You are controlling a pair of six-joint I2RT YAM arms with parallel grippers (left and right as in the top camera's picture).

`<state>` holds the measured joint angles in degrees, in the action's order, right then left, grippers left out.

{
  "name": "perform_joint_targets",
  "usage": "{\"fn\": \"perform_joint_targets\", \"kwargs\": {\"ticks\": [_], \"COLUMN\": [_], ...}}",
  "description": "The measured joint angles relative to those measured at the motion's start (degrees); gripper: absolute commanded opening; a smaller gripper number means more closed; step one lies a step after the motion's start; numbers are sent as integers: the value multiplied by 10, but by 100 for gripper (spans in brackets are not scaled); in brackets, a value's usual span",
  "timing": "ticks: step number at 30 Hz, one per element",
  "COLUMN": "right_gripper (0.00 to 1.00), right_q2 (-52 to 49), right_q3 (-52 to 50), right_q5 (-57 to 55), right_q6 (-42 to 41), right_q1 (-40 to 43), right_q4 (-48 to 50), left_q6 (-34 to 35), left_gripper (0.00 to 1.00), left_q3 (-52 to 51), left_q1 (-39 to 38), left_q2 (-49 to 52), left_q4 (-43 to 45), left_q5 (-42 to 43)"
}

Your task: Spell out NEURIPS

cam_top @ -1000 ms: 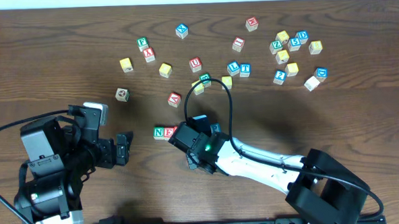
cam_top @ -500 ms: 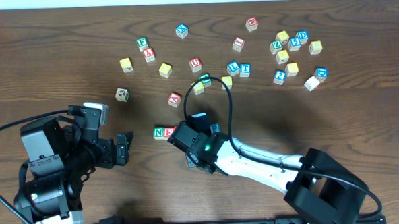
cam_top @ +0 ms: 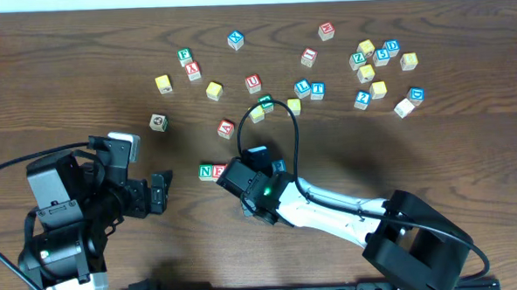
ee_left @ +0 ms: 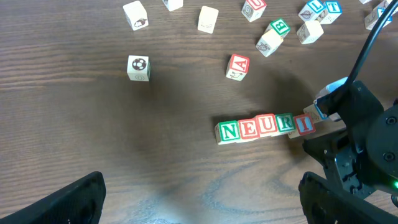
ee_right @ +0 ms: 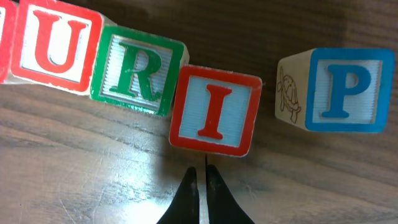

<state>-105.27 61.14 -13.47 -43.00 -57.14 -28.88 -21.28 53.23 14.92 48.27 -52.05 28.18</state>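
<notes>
Blocks form a line near the middle of the surface [cam_top: 81,74]. It runs from the green N block [ee_left: 229,131] through the E block [ee_left: 249,128], the red U block [ee_left: 267,124] and the green R block [ee_left: 286,122] to the red I block [ee_left: 305,124]. They sit side by side and read left to right in the left wrist view. In the right wrist view the I block lies a little skewed and out of line, with its corner against the R block. The blue P block [ee_right: 339,90], which has a turtle drawn on its side face, stands past the end of the line. A strip of bare wood separates it from the I block.

The right end effector [ee_right: 202,171] has its fingers pressed together and holds nothing. Its tip is just short of the I block's near edge, and whether it touches cannot be told. The left end effector [ee_left: 200,186] is spread wide and empty. In the overhead view it sits to the left of the N block, apart from it.

Loose blocks [cam_top: 364,70] lie scattered across the far part of the surface. A red A block [ee_left: 237,66] sits between them and the line. The S can be picked out among the loose blocks.
</notes>
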Motion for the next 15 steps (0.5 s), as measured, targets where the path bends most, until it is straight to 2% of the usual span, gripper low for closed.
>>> {"fn": "perform_joint_targets", "kwargs": {"ticks": [15], "right_gripper": [1], "right_q2": [0], "right_q3": [0], "right_q5": [-16], "right_q6": [9], "right_q1": [0], "right_q4": [20], "left_q6": [0], "left_gripper": [97], "left_q3": [0], "left_q1": [0], "left_q2": [0], "left_q4": [0], "left_q5": [0]}}
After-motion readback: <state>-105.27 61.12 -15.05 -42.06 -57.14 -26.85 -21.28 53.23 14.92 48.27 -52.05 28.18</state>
